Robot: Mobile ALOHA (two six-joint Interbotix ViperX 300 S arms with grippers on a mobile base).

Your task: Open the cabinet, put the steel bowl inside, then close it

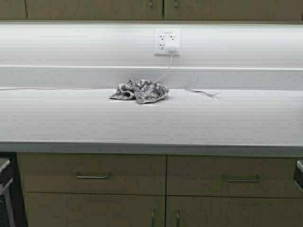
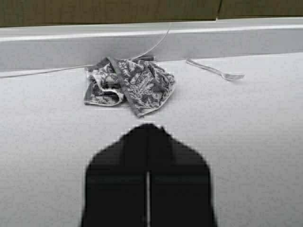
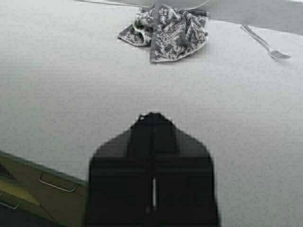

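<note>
The cabinet (image 1: 94, 8) shows only as the lower edges of its two tan doors along the top of the high view, with the ends of its handles (image 1: 150, 4) by the door seam. The doors are shut. The steel bowl is out of view. My left gripper (image 2: 149, 126) is shut and empty, held over the white countertop short of the cloth. My right gripper (image 3: 152, 115) is shut and empty over the counter near its front edge. Bits of both arms show at the lower side edges of the high view.
A crumpled grey patterned cloth (image 1: 140, 91) lies at the back of the countertop (image 1: 71, 118). A fork (image 1: 202, 92) lies to its right. A white cord runs from the wall outlet (image 1: 167, 41). Base drawers (image 1: 92, 175) sit under the counter.
</note>
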